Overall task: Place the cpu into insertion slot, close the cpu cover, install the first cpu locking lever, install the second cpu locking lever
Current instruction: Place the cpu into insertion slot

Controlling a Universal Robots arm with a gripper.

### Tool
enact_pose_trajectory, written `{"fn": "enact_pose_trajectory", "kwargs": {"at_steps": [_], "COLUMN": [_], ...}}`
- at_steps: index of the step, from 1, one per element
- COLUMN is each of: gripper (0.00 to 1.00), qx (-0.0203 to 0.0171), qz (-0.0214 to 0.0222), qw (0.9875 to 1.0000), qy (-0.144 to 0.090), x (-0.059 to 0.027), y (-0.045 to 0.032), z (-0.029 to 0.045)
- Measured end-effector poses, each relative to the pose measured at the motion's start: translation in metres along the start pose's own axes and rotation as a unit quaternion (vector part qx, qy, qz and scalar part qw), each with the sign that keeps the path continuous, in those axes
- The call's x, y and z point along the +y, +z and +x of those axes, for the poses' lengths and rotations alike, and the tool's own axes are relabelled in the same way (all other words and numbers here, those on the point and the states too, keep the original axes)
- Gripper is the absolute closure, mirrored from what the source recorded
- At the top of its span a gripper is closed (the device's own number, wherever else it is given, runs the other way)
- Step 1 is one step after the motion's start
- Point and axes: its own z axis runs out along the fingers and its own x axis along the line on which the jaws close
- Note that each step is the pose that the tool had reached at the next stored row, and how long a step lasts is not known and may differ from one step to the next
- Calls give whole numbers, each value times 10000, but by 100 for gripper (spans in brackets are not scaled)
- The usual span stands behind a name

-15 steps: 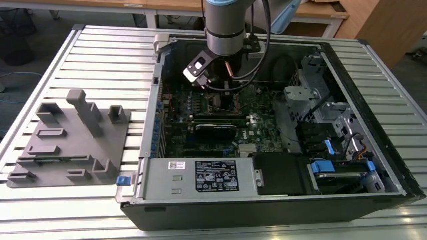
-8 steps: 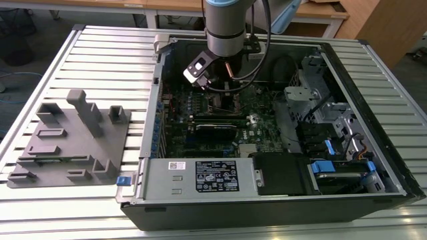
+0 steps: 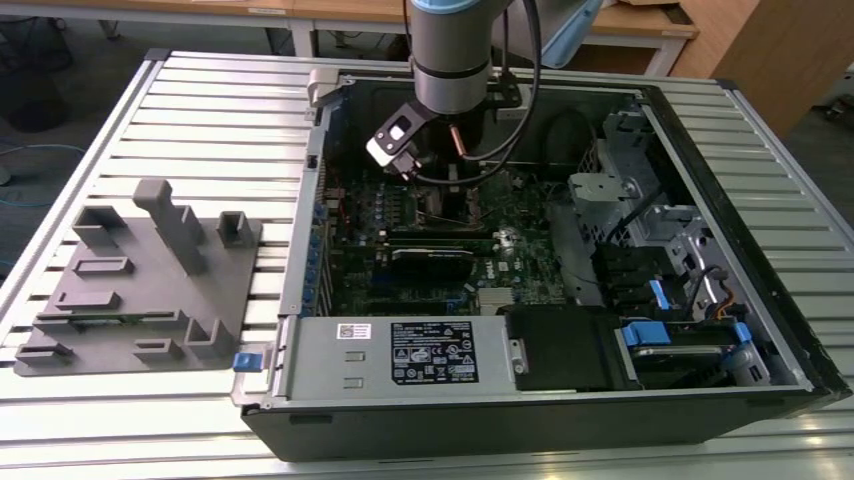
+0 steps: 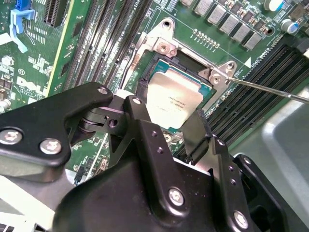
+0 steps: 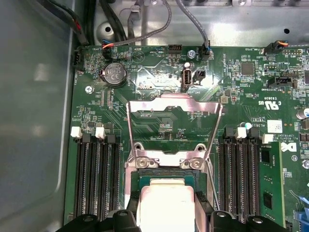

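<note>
Open computer case [image 3: 534,420], black sheet metal, lies on its side on a ribbed aluminium table [image 3: 214,90]. A grey moulded fixture plate [image 3: 134,290] with upright posts sits on the table just beside the case, at the exterior view's left. The arm [image 3: 447,50], a smooth grey tube, reaches down into the far half of the case.

The motherboard [image 5: 241,87] is glossy green and dense with small parts. Long narrow black memory slots [image 5: 96,179] run on either side of the socket. A round silver coin cell [image 5: 115,73] sits well apart from it.

The cpu [image 4: 175,99] is a flat square with a dull brushed silver-grey lid with rounded corners, and a thin green edge shows around it. It sits low in the insertion slot [image 4: 186,60], a dark square recess with a bright metal rim. Cannot tell if it is fully seated.

The gripper [image 4: 169,116] is matte black with bolted links and visible screw heads. Its two fingers [image 4: 137,111] are closed against opposite edges of the cpu, grasping it.

The cpu cover [image 5: 171,102] is a thin stamped silver frame with a large square window. It is swung open, clear of the slot and hinged at one edge. Green board shows through the window.

A thin bare steel lever rod [image 4: 270,89] juts out from a corner of the socket frame and stands unlatched.
</note>
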Motion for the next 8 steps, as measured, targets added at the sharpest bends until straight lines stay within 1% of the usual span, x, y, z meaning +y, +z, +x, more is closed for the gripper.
{"fn": "enact_pose_trajectory", "kwargs": {"at_steps": [8], "gripper": [47], "qx": [-1], "qz": [-1], "qw": [10000], "qy": [21], "x": [8], "y": [18], "z": [0]}}
